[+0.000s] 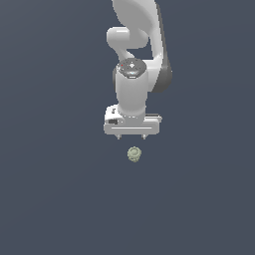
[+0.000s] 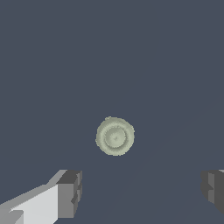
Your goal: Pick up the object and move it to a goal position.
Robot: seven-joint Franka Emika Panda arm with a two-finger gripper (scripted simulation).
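The white two-fingered gripper (image 1: 131, 136) is seen hanging from the white robot arm (image 1: 134, 60), its dark-padded fingers (image 2: 70, 192) spread wide apart and nothing held between them. The small pale greenish-beige round ridged object (image 1: 134, 154) is seen lying on the flat dark grey-blue surface (image 1: 55, 189), just nearer than the gripper and clear of both fingers. Height above the surface cannot be judged, perhaps low.

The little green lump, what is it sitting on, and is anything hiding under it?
The lump lies on a plain dark grey floor, apart from the open hand. Nothing lies on top of it. The lump covers the spot right beneath it, so that stays unseen.
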